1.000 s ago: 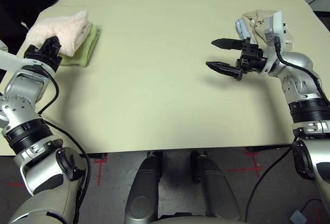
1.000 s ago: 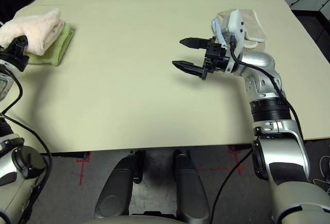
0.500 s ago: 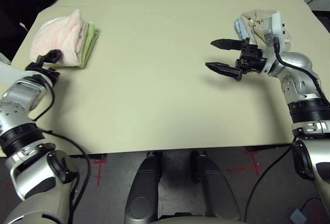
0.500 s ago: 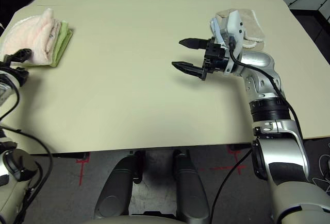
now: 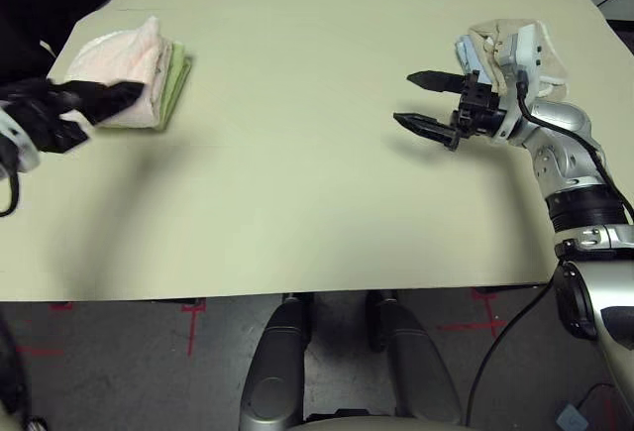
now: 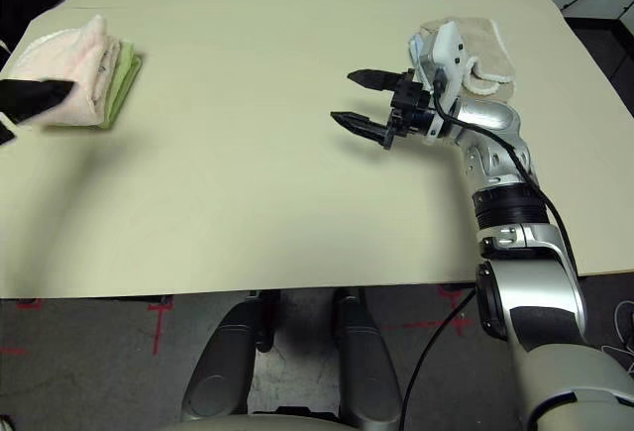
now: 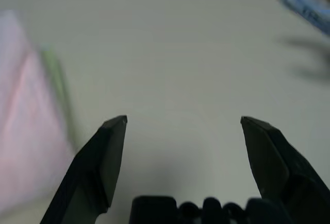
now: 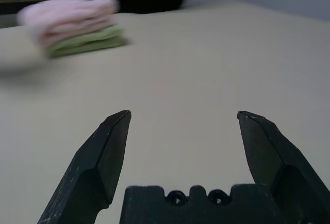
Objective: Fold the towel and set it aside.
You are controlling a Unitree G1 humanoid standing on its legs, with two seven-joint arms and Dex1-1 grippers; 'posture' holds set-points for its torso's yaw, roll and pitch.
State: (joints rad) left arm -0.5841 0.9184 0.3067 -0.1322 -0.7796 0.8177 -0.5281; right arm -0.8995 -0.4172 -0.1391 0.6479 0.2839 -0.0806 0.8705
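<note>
At far left of table point(image 5: 297, 154): towel point(image 5: 114, 54), pale pink, folded, stacked on light green towel point(image 5: 175, 79). Just beside stack, toward near edge: left gripper point(image 5: 94, 104), blurred, fingers spread apart, holding nothing, apart from the pink cloth. At right of table: right gripper point(image 5: 421, 100), fingers wide apart, empty, raised above bare tabletop, pointing toward the stack. Behind right wrist, at far right: beige and blue folded towels point(image 6: 485, 45).
</note>
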